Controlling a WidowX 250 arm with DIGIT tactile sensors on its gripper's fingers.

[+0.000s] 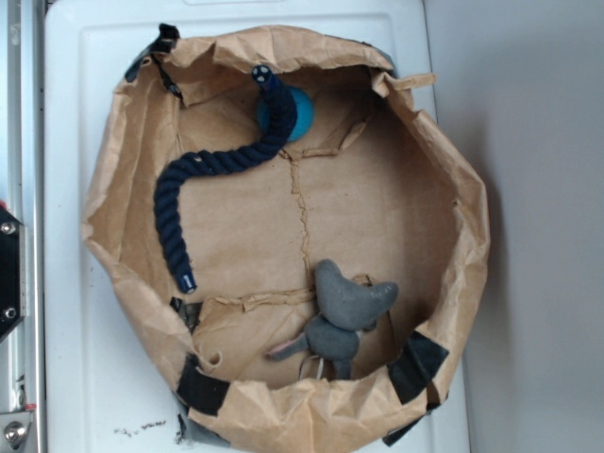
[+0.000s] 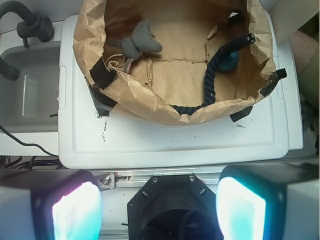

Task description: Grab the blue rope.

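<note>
my gripper (image 2: 159,210) hangs wide open, the blue rope (image 2: 212,75) well ahead, slightly right, its length running away from me.

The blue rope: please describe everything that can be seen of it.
The blue rope is thick, dark navy and twisted from strands, with a shiny capped tip at each end. It lies loose in a curve on the floor of the brown paper bag, which is rolled down into a basket. One end lies across the teal ball near the bag's wall; the other end rests on the bag's floor. The gripper is away from it, open.
</note>
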